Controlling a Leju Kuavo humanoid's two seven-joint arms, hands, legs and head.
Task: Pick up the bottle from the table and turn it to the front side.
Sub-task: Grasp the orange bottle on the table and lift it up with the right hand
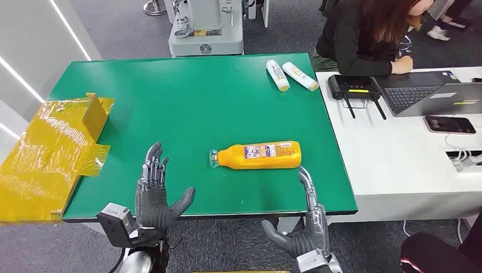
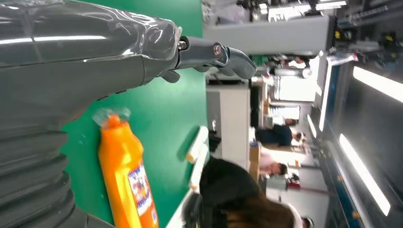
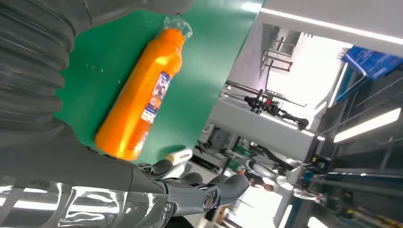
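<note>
We see the orange plastic bottle with a clear cap (image 1: 258,155) lying on its side at lower centre of the green table (image 1: 170,108). Our left hand (image 1: 154,190) and right hand (image 1: 304,219) hover beside it, fingers spread, holding nothing.
</note>
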